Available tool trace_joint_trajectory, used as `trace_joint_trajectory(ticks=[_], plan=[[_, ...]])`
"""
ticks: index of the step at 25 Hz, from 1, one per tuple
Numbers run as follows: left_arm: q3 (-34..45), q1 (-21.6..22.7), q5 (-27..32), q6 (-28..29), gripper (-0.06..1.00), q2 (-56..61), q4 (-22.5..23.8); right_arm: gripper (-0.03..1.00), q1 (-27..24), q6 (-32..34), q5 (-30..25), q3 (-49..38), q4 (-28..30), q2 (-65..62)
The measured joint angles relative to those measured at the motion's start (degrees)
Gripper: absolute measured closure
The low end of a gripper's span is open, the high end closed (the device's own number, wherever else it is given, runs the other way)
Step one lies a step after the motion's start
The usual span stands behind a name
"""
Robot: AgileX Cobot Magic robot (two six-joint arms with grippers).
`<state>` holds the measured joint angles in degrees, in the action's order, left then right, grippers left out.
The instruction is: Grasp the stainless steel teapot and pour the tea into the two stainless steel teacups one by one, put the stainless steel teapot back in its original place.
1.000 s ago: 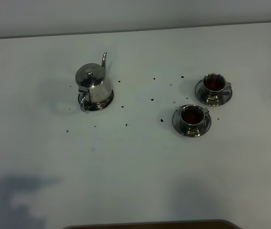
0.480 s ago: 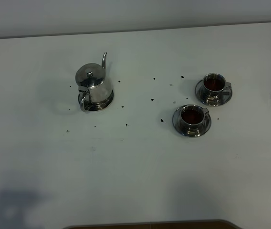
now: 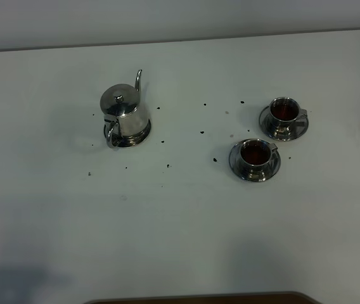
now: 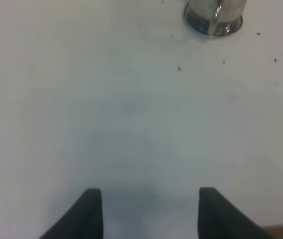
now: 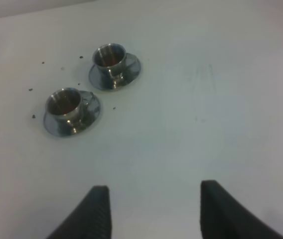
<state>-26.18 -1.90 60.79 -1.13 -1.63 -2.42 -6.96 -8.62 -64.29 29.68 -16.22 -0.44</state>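
The shiny steel teapot with its domed lid sits upright on its round ridged steel coaster, well ahead of your left gripper, whose jaws stand apart and empty. Both small steel teacups on saucers hold dark tea, well ahead of your right gripper, also apart. Judge the pouring done; keep both grippers clear of the white tabletop. Only the high view shows the spout; only the wrist views show the grippers.

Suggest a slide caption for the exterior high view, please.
Steel teapot on its coaster, two tea-filled cups on saucers.
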Motion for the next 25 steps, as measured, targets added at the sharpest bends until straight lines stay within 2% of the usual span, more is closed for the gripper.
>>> trace_joint_trajectory(ticks=[25], plan=[[0.0, 1.7, 0.0, -0.2, 0.46, 1.8, 0.1, 0.55, 0.0, 0.0, 0.0, 0.0, 0.0, 0.0]])
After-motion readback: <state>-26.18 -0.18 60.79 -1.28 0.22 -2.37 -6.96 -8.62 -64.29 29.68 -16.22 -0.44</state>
